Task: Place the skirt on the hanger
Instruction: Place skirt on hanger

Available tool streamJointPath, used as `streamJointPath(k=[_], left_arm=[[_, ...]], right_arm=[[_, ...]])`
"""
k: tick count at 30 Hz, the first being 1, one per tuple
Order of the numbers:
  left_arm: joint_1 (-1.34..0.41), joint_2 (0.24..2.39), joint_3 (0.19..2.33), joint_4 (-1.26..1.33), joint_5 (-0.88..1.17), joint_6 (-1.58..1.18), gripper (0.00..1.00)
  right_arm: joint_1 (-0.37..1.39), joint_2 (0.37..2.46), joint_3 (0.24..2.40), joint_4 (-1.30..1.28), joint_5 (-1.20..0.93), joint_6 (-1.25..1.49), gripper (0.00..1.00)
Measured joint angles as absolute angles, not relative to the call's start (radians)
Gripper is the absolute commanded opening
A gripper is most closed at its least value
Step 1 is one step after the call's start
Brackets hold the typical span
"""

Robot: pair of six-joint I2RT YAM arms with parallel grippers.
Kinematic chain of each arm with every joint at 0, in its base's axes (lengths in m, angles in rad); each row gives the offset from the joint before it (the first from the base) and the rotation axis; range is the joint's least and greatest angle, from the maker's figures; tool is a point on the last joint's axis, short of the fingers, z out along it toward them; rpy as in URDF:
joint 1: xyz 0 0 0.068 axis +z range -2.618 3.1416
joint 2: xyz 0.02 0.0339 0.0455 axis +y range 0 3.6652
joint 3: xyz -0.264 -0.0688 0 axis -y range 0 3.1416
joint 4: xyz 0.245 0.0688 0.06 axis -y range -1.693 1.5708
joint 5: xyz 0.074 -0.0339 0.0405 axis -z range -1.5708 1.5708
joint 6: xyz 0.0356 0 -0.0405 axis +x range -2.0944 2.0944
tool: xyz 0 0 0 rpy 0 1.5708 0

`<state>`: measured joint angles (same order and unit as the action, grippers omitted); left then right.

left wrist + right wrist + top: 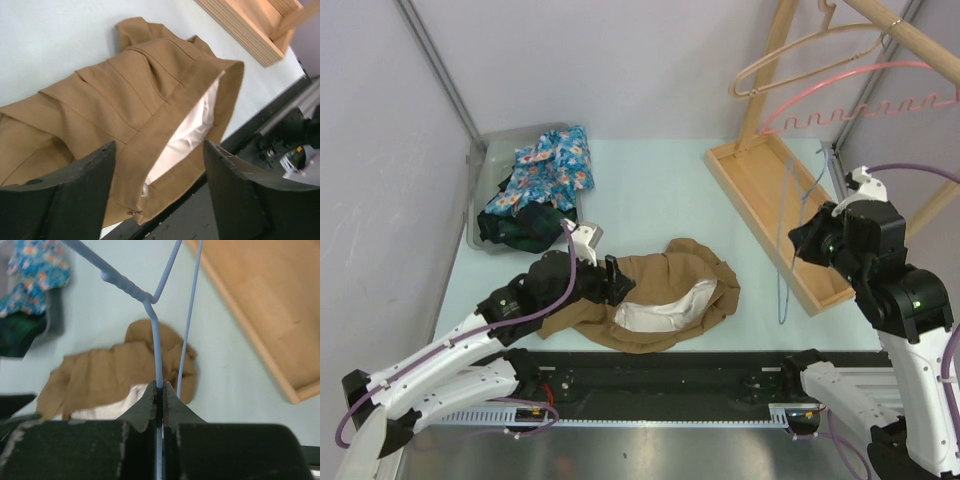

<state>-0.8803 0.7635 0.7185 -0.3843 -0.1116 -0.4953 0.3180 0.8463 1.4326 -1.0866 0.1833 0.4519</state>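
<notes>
The brown skirt (665,295) lies crumpled on the table (650,190), near its front edge and about midway between the 2 arms, apart from the hanger. Its waistband gapes toward the front edge and shows a white lining (665,312); pleats run back from the band, and the far corner is bunched up. The left claw (608,277) hangs over the skirt's left end with its jaws well apart. In the left wrist view the 2 black fingers (82,200) stand on either side of the waistband, 1 over the pleated cloth and 1 past the band's edge. Whether they touch the cloth I cannot tell. The right claw (802,240) is raised at the right side of the table, beside the wooden rack base (770,210), and is clamped on a thin blue wire hanger (782,290). The right wrist view shows the jaws pressed together on 1 wire of it, with a twisted neck above and a second wire running just to the right. The hanger hangs steeply, its lower end close to the table just right of the skirt. At the far left a bin (478,205) holds floral and dark cloth (548,168). 1 tan and 1 pink hanger (800,60) hang on the rack's rail at the top right.
</notes>
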Motion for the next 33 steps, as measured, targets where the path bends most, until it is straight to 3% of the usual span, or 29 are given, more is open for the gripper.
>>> streamJointPath(k=[3, 8, 19, 24, 33], left_arm=[[-0.881, 0.752, 0.712, -0.384, -0.037, -0.496, 0.65], [-0.898, 0.715, 0.695, -0.4, 0.061, -0.506, 0.63], [-1.106, 0.667, 0.647, -0.453, 0.049, -0.688, 0.48], [-1.239, 0.73, 0.64, -0.53, -0.144, -0.852, 0.43], [-1.404, 1.089, 0.81, -0.75, -0.496, -1.11, 0.41]], right_arm=[[0.344, 0.826, 1.405, -1.085, 0.062, 0.418, 0.0], [0.386, 0.796, 1.337, -1.061, -0.171, 0.337, 0.0], [0.475, 0.739, 1.276, -1.059, -0.485, 0.217, 0.0], [0.5, 0.697, 1.243, -1.092, -0.514, 0.207, 0.0], [0.507, 0.66, 1.239, -1.137, -0.502, 0.205, 0.0]])
